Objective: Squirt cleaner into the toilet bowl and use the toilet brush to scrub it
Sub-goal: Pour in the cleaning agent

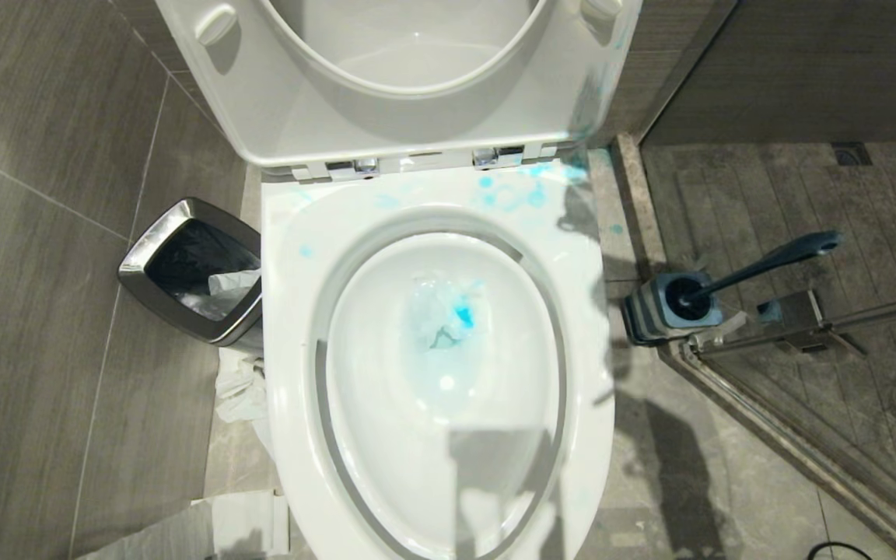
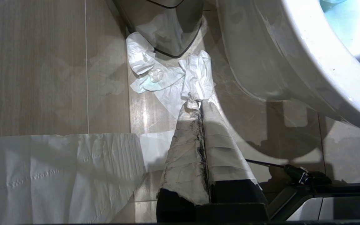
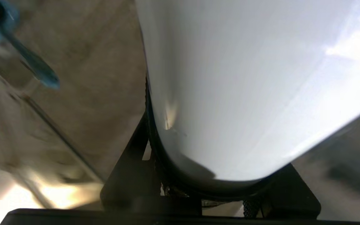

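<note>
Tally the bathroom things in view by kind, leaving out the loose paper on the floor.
Toilet bowl: 1
Waste bin: 1
Toilet brush: 1
Brush holder: 1
Cleaner bottle: 1
Total: 5

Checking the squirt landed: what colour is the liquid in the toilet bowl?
Bright blue liquid in the toilet bowl, clearest in the head view.

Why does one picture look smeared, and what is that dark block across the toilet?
Right wrist view: motion blur streaks the toilet brush and floor. Head view: hard shadows fall on the toilet bowl front rim. Left wrist view: sharp, with floor glare.
</note>
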Available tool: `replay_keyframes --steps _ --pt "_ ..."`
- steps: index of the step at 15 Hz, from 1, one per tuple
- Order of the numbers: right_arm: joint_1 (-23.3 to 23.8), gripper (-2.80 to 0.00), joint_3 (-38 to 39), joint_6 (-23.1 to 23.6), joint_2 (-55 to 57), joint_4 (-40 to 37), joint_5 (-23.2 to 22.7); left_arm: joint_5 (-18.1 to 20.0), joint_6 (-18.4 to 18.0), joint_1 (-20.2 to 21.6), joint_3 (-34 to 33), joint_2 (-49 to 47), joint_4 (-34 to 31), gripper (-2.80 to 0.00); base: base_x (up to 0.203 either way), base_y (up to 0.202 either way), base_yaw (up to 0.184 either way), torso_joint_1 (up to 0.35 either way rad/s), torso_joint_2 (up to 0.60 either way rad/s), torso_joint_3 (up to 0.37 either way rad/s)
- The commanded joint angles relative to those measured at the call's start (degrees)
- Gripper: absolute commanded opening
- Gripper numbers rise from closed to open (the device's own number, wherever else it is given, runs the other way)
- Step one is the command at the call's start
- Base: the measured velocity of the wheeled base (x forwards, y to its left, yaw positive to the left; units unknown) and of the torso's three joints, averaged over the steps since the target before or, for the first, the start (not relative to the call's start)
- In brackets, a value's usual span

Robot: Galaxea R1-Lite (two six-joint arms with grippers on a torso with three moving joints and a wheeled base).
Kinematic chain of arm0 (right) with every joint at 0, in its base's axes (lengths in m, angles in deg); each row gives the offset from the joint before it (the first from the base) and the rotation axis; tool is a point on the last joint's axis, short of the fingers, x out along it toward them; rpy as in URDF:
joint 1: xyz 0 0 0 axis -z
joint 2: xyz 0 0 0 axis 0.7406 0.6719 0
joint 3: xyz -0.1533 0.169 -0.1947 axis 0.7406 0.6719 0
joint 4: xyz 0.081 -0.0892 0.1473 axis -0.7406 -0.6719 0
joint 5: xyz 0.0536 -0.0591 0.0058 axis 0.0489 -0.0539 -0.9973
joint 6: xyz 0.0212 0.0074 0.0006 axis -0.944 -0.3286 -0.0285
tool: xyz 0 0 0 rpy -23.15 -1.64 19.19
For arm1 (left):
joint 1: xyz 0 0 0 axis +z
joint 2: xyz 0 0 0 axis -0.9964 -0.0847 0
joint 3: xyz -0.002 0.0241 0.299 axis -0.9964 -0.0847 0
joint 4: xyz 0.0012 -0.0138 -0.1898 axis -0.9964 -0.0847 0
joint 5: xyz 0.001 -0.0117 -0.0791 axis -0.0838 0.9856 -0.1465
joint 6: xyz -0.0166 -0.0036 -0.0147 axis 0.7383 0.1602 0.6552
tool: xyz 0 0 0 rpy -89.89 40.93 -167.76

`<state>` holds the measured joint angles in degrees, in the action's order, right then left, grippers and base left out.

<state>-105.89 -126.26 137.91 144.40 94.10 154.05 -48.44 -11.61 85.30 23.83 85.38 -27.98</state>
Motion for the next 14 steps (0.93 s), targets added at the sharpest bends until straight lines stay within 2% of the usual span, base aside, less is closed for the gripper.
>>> replay_keyframes --steps 1,2,3,4,7,10,14 --pt "-0.4 -2.80 0.1 0.9 1.1 -18.6 0.5 0.0 0.0 0.0 0.0 -0.1 0.0 -2.80 0.000 0.000 0.000 0.000 0.00 0.000" --pt "-1.3 -2.80 -0.5 0.9 1.7 -22.3 0.5 0.0 0.0 0.0 0.0 -0.1 0.0 -2.80 0.000 0.000 0.000 0.000 0.00 0.000" --pt "-2.8 -2.80 -1.3 0.9 1.6 -21.9 0.5 0.0 0.0 0.0 0.0 -0.1 0.0 -2.80 0.000 0.000 0.000 0.000 0.00 0.000" --pt "-2.9 -2.80 -1.8 0.9 1.5 -18.4 0.5 0.0 0.0 0.0 0.0 -0.1 0.0 -2.80 0.000 0.000 0.000 0.000 0.00 0.000" --pt "-2.5 -2.80 -1.8 0.9 2.1 2.2 0.5 0.0 0.0 -0.1 0.0 -0.1 0.0 -2.80 0.000 0.000 0.000 0.000 0.00 0.000" --pt "-3.2 -2.80 -2.4 0.9 3.5 16.5 0.5 0.0 0.0 0.0 0.0 -0.1 0.0 -2.80 0.000 0.000 0.000 0.000 0.00 0.000" --pt "-3.6 -2.80 -1.3 0.9 3.9 16.7 0.5 0.0 0.0 0.0 0.0 -0.1 0.0 -2.80 0.000 0.000 0.000 0.000 0.00 0.000"
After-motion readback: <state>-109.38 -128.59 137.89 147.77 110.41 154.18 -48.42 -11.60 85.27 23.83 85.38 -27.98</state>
